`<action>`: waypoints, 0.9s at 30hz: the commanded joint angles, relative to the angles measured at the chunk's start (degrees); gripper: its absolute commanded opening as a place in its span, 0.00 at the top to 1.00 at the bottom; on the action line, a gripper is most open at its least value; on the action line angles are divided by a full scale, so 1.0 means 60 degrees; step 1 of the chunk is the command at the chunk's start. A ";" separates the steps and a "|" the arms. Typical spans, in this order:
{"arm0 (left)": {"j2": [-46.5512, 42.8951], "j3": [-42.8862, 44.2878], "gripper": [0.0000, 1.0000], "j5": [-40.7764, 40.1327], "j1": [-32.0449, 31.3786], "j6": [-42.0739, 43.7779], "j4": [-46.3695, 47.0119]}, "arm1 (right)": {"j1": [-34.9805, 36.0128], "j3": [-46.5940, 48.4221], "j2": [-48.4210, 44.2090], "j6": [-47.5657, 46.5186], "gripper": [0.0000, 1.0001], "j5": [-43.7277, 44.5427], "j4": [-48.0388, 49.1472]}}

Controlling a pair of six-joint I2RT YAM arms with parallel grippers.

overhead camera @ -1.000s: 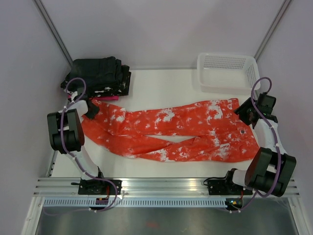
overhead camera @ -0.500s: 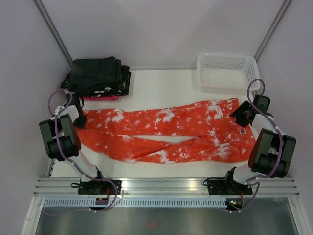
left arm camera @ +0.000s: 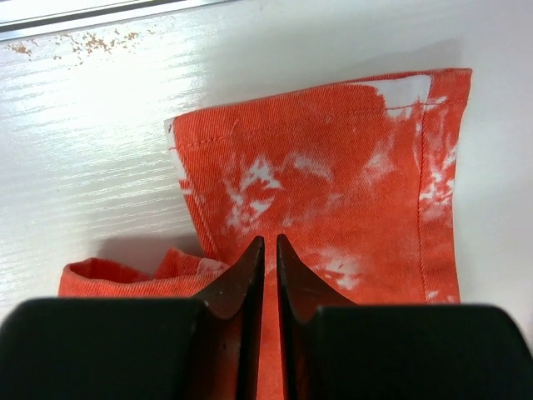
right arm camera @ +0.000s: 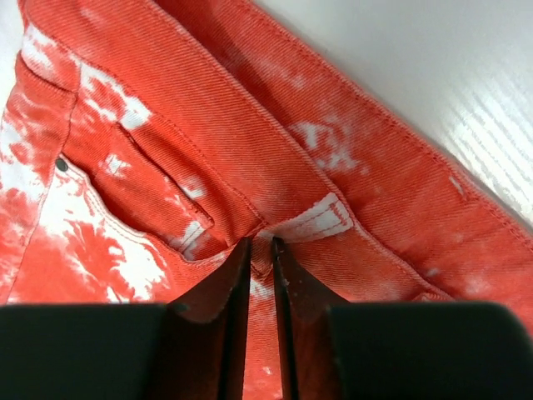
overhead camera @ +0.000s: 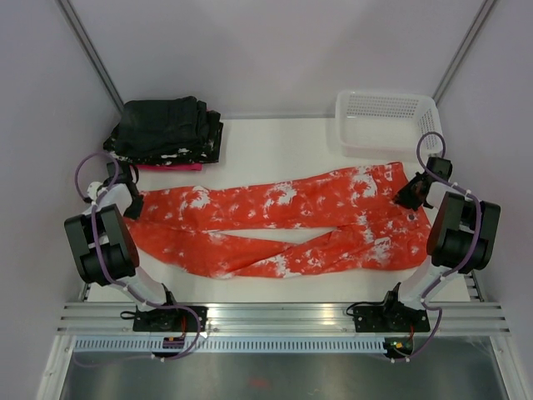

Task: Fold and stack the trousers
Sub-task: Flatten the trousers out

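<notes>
The orange-red trousers [overhead camera: 275,225] with white splotches lie stretched across the table, legs to the left and waist to the right. My left gripper [overhead camera: 132,200] sits at the left end, and its jaws [left arm camera: 268,242] are shut on the upper leg near its cuff [left arm camera: 333,150]. A second cuff [left arm camera: 108,275] lies bunched beside it. My right gripper [overhead camera: 410,197] is at the waist on the right. In the right wrist view it [right arm camera: 258,243] pinches a fold of the waistband [right arm camera: 391,192] just below a white belt loop [right arm camera: 312,221].
A stack of black folded garments [overhead camera: 166,131] sits at the back left on a pink cloth [overhead camera: 171,167]. A white mesh basket [overhead camera: 387,121] stands at the back right, close behind the right gripper. Metal rails [overhead camera: 275,317] run along the near edge.
Both grippers have closed on the cloth. The left arm swung out leftward and the right gripper came down to the waistband, and the trousers lie much as before.
</notes>
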 commanded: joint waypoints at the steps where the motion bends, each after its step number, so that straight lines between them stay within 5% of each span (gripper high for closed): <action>1: 0.0175 0.0245 0.86 0.0014 0.0053 0.0350 0.0165 | 0.0024 0.0281 0.0354 0.0219 0.81 0.1266 0.0504; 14: 0.1289 0.0875 0.94 0.0821 0.0067 0.0672 0.0808 | -0.1821 -0.1344 -0.0802 0.1054 0.85 0.2236 0.0928; 21: 0.1743 0.0992 0.94 0.1288 0.0053 0.1374 0.1525 | -0.1808 -0.1464 -0.0936 0.0820 0.81 0.0452 0.1559; 27: 0.2036 0.1344 0.94 0.1539 0.0024 0.1581 0.1819 | -0.1193 -0.1038 -0.0819 0.0600 0.79 0.0433 0.1456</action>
